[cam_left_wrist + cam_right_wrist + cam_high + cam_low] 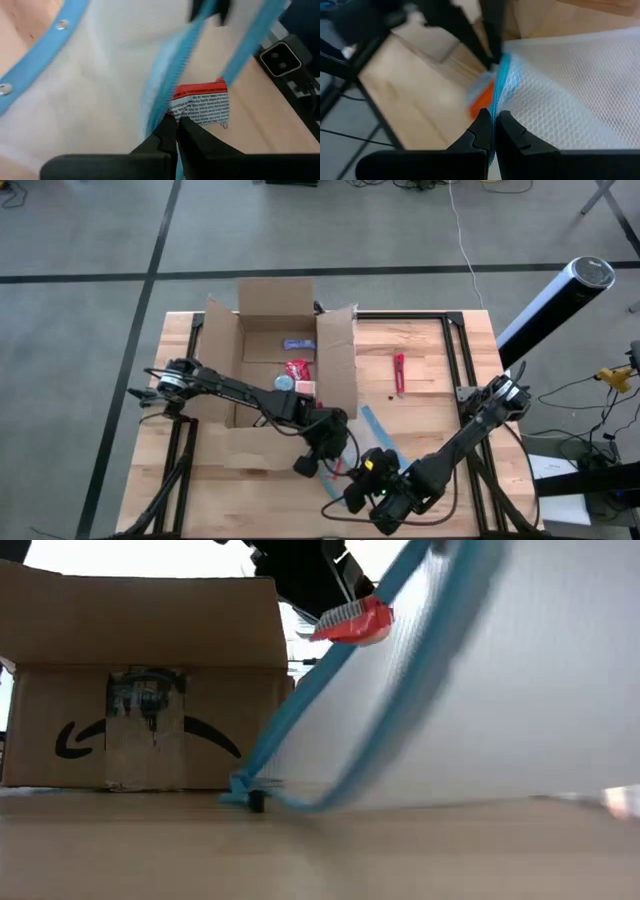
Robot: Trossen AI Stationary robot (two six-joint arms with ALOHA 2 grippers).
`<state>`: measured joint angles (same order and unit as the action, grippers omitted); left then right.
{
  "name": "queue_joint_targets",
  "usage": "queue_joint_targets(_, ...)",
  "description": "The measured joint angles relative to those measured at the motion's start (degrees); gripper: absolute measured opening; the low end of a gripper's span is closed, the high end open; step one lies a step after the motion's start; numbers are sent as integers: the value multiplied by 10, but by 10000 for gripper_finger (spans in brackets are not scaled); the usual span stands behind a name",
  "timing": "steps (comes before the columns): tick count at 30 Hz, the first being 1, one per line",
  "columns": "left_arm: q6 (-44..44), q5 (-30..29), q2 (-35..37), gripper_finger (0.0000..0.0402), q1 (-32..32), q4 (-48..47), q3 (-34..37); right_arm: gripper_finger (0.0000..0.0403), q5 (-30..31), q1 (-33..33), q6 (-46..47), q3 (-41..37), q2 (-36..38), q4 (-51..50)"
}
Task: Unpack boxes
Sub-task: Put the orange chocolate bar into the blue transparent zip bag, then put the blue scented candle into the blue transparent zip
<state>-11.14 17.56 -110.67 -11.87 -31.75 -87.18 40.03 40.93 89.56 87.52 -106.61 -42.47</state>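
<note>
Pouch edge was pinched by both tools, left & right; I'd pull apart slowly, keeping clear of box.

In the low view, the mesh pouch fills the right of the frame, is cut off at the top and right edges, and hides everything behind it; the box is cut off at the left edge. In the high view, the left gripper and right gripper cover most of the pouch, and a blue packet and a red packet can be seen inside the box. In the left wrist view, the pouch's blue edge is blurred and covers part of the red-and-white printed packet, whose print is too small to read.
</note>
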Motion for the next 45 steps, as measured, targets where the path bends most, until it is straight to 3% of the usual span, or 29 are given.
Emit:
queue_joint_targets(12, 16, -1, -1, 0, 1, 46, 0, 0, -1, -18, 0, 22, 0, 13)
queue_joint_targets(16, 12, 19, -1, 19, 1, 46, 0, 0, -1, -22, 0, 22, 0, 13)
queue_joint_targets(20, 11, 33, -1, 73, 1, 47, 0, 0, 0, -24, 0, 22, 0, 13)
queue_joint_targets(28, 23, 26, -1, 232, 1, 44, 0, 0, 0, -24, 0, 22, 0, 12)
queue_joint_targets(32, 24, 11, 9, 279, 5, 17, -1, 0, 1, -24, 0, 22, 0, 12)
queue_joint_targets(45, 13, -22, 109, 274, 13, -111, -2, 0, 0, -18, 0, 22, 0, 13)
